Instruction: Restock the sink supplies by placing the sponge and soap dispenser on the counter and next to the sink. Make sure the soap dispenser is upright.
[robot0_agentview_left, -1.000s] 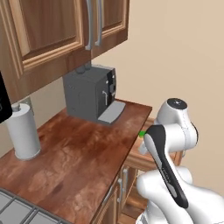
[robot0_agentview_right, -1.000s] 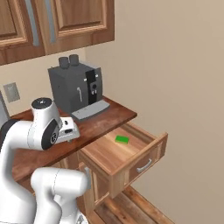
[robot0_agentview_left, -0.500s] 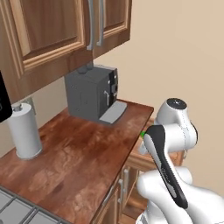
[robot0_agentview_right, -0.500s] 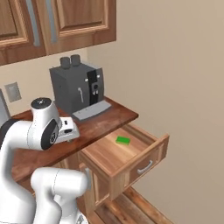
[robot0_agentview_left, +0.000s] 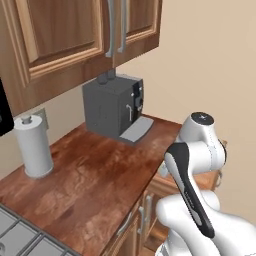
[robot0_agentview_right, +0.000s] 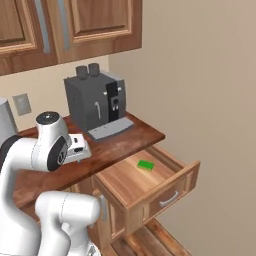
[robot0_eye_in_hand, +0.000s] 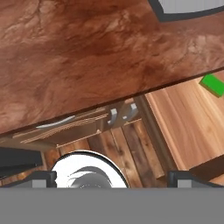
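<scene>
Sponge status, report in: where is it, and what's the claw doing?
Claw open, empty, above the counter edge. Sponge flat in the open drawer, untouched. Nothing lies on top of it.

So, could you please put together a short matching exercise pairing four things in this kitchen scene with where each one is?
Things:
1. sponge
2. coffee machine
3. paper towel roll
4. drawer

Places:
A. standing at the counter's left end
B. pulled open below the counter edge
C. at the back of the counter, under the wall cabinets
D. lying inside the open drawer

Pairs: 1-D, 2-C, 3-A, 4-B
</scene>
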